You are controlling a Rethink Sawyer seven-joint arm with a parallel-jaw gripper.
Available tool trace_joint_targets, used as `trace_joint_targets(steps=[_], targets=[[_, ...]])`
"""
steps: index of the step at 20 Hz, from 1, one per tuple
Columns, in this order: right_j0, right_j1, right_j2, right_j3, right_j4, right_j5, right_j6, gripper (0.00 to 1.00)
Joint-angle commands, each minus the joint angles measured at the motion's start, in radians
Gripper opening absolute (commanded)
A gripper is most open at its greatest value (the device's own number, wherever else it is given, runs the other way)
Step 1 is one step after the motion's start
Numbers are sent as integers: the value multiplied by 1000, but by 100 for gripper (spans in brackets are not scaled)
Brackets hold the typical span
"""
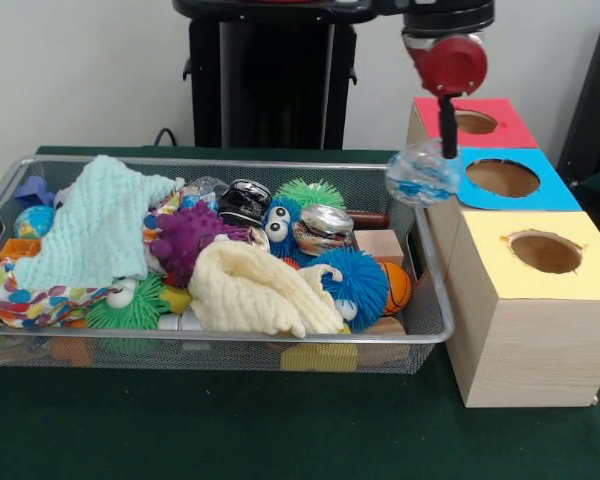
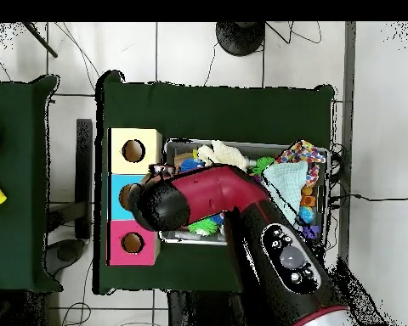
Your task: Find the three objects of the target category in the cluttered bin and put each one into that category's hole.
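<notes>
My gripper [image 1: 446, 152] hangs at the right, between the bin's right end and the blue-topped box [image 1: 503, 178]. It is shut on a clear wrinkled plastic bottle [image 1: 422, 175], held in the air just left of the blue box's hole. The wire mesh bin [image 1: 220, 341] is full of toys and cloths. Another clear bottle [image 1: 206, 187] seems to lie at the bin's back; a third does not show. In the overhead view the arm's head [image 2: 161, 205] covers the gripper, the bottle and part of the bin [image 2: 323, 155].
Three wooden boxes with holes stand right of the bin: red-topped [image 1: 475, 122], blue-topped, yellow-topped [image 1: 545, 252]. The bin holds a silver can [image 1: 323, 228], fuzzy spiky balls [image 1: 358, 283], a mint cloth [image 1: 95, 230] and a cream cloth [image 1: 252, 290].
</notes>
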Motion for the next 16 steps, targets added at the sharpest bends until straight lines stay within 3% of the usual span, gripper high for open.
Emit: trace_joint_targets(steps=[1, 10, 16], targets=[[72, -32, -110, 108, 75, -16, 382, 0], [84, -157, -118, 176, 176, 49, 364, 0], [136, -167, -150, 193, 201, 13, 385, 0]])
